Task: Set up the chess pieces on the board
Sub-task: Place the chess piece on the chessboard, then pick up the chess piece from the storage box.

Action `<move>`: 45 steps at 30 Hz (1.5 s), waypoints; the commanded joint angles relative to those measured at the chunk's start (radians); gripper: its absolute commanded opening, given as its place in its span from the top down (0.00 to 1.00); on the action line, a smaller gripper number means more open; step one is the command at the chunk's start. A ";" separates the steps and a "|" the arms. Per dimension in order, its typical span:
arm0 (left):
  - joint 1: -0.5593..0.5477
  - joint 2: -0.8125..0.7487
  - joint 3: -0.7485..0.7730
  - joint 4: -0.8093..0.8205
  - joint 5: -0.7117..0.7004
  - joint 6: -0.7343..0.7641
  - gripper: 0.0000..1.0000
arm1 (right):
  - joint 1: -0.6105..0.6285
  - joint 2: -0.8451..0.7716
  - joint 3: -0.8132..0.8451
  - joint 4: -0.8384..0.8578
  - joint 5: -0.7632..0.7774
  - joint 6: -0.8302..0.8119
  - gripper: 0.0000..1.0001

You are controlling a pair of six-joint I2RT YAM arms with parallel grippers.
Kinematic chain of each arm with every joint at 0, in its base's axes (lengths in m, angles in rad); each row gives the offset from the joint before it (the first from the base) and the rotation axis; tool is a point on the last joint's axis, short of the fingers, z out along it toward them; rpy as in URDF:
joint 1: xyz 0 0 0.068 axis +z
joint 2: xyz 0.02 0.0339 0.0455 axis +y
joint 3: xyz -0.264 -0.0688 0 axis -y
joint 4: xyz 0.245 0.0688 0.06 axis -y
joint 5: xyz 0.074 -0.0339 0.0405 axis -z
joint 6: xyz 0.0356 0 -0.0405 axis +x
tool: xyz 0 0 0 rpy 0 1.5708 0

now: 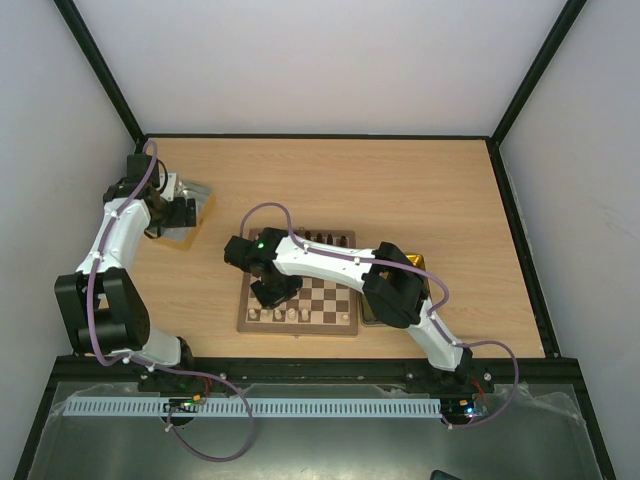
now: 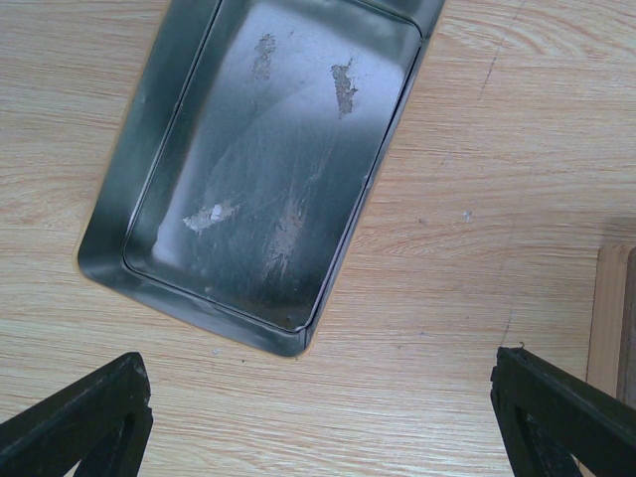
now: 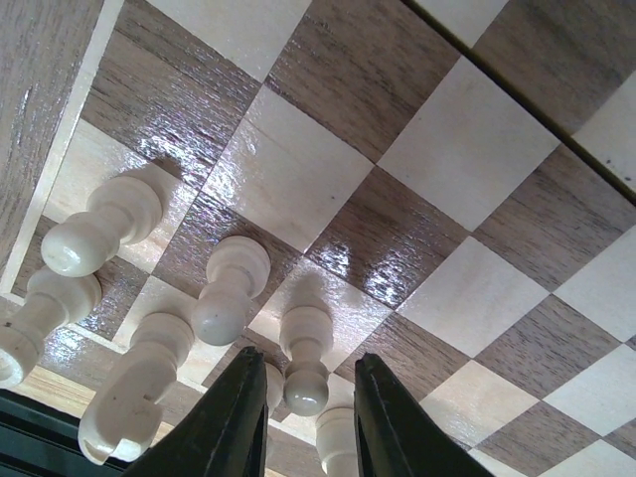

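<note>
The board (image 1: pixel 330 295) lies in the middle of the table. Cream pieces (image 1: pixel 290 314) stand along its near edge and dark pieces (image 1: pixel 322 238) along its far edge. My right gripper (image 1: pixel 272 291) hangs over the board's near left part. In the right wrist view it (image 3: pixel 303 397) is open, its fingers on either side of an upright cream pawn (image 3: pixel 306 360) without touching it. More cream pieces (image 3: pixel 224 293) stand to the left on the board (image 3: pixel 437 139). My left gripper (image 2: pixel 318 417) is wide open and empty over bare table beside the silver tray (image 2: pixel 258 169).
The silver tray (image 1: pixel 192 208) at the far left holds nothing. A gold tray (image 1: pixel 420 264) sits right of the board, mostly under the right arm. A corner of the board (image 2: pixel 616 318) shows at the right edge of the left wrist view.
</note>
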 commanded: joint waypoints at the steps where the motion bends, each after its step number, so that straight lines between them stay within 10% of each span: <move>1: -0.004 -0.018 -0.007 -0.011 -0.001 -0.005 0.07 | -0.002 0.010 0.023 -0.033 0.031 0.008 0.77; 24: -0.004 -0.028 -0.012 -0.013 0.000 0.000 0.06 | -0.034 -0.086 0.075 -0.080 0.187 0.059 0.78; 45: -0.007 -0.183 0.034 -0.274 -0.069 0.276 0.02 | -0.258 -0.604 -0.413 0.130 0.197 0.141 0.76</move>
